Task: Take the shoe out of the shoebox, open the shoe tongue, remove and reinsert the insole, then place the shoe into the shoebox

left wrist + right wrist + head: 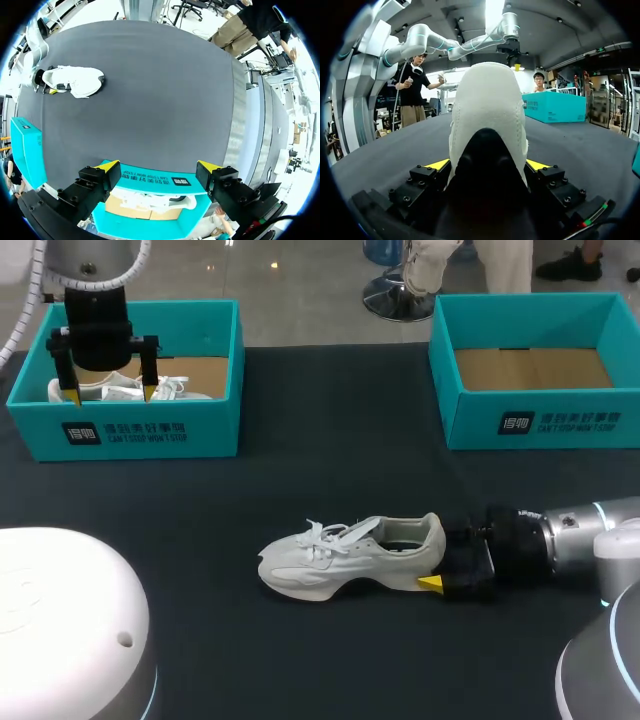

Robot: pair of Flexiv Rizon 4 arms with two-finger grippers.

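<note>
White sneaker (345, 558) lies on its sole mid-table. Right gripper (488, 165) is at its heel, yellow tips pressed to both heel flanks: clamped. Judged light. Upper, tongue and laces are soft, heel and sole stiffer, so the heel is the sound hold. Beyond the sneaker to the left: teal shoebox (150, 425) with a second shoe (110, 388) inside, left gripper (110, 393) above it, fingers apart, gripping nothing. Beyond the sneaker to the right: other shoebox (540, 420), brown floor showing.

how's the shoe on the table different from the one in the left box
The table shoe lies on the table, its heel held by the right gripper. The boxed shoe sits in the left box, untouched, under the open left gripper. Both are white lace-ups.
</note>
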